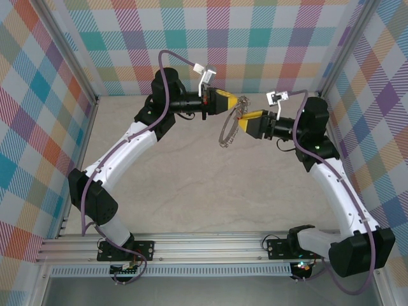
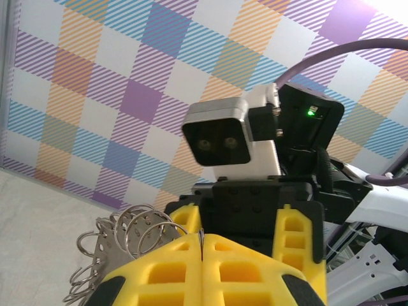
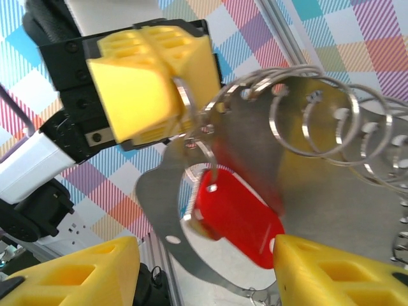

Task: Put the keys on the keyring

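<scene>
A pale marbled counter [image 1: 191, 204] sits inside plaid walls [image 1: 255, 38], with a metal rail [image 1: 191, 245] at 6 o'clock. Just past centre toward 12, the keyring [image 1: 228, 131] hangs in the air edge-on, long axis 1 to 7 o'clock, between the left hand [image 1: 234, 102], fingers pressed together on one of its wire loops, and the right hand [image 1: 245, 116], fingers wide apart. In the right wrist view the keys [image 3: 237, 217] lie 10 to 4 o'clock against the keyring between those fingers; the frame cuts the keyring at 3 o'clock, the metal key is lost among glinting loops, and any finger contact is unclear.
</scene>
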